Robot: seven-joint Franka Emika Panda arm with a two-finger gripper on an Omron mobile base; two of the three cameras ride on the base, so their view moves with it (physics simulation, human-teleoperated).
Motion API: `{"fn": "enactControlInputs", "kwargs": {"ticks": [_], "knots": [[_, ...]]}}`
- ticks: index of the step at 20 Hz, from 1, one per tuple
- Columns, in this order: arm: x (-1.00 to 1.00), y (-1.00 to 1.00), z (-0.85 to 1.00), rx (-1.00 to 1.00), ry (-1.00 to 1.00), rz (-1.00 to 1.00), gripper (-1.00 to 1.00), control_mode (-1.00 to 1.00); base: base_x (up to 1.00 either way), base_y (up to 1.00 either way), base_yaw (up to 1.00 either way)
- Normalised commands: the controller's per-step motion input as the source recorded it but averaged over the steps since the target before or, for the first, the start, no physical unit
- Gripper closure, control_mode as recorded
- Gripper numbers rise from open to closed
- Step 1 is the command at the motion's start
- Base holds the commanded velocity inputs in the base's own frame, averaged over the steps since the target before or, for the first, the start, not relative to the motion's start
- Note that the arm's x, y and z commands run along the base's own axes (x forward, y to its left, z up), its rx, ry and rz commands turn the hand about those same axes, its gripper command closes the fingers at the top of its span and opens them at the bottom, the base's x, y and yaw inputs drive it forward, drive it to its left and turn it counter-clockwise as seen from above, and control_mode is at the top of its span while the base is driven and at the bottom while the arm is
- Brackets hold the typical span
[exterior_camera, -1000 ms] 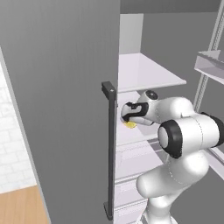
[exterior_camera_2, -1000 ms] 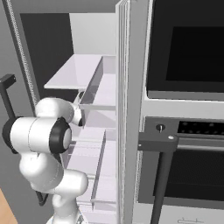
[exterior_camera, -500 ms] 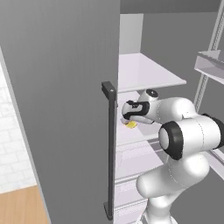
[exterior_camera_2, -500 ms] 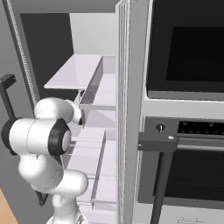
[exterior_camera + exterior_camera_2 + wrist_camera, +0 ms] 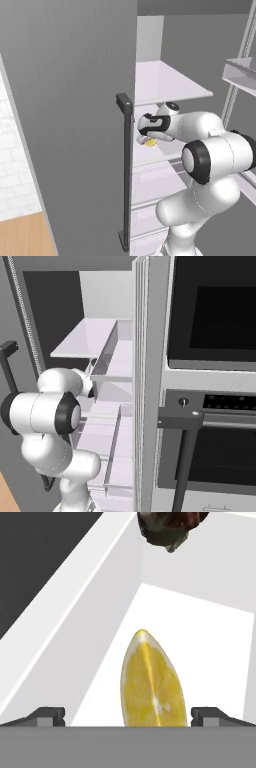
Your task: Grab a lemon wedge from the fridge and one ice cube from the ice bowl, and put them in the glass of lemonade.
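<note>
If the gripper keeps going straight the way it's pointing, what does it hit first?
Most likely the lemon wedge: it lies straight ahead between the open gripper's fingertips, on the white fridge shelf.

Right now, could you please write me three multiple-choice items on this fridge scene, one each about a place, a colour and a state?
1. Where does the lemon wedge lie?
A. on a white shelf in the fridge
B. on the wooden floor
C. inside the oven

2. What colour is the lump beyond the wedge?
A. bright green
B. dark brown-red
C. pale blue

3. How does the end effector stand?
A. shut on the wedge
B. shut on nothing
C. open, a fingertip either side of the wedge

Answers: 1 A, white shelf surface lies under the wedge in the hand view; 2 B, the lump at the top of the hand view is dark brown-red; 3 C, the two tips stand wide apart, not touching the wedge.
</note>
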Motion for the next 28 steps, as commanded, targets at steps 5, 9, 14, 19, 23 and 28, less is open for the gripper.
{"fn": "enactControlInputs", "kwargs": {"ticks": [5,9,14,19,23,28], "knots": [[0.04,0.0,0.0,0.0,0.0,0.0,-1.0,-1.0,0.0,0.0,0.0],[0.02,0.0,-0.29,0.0,0.0,0.0,-1.0,-1.0,0.0,0.0,0.0],[0.0,0.07,-0.52,0.0,0.0,0.0,-1.0,-1.0,0.0,0.0,0.0],[0.0,0.11,-0.24,0.0,0.0,0.0,-1.0,-1.0,0.0,0.0,0.0],[0.0,0.13,-0.15,0.0,0.0,0.0,-1.0,-1.0,0.0,0.0,0.0],[0.0,0.15,-0.13,0.0,0.0,0.0,1.0,-1.0,0.0,0.0,0.0]]}}
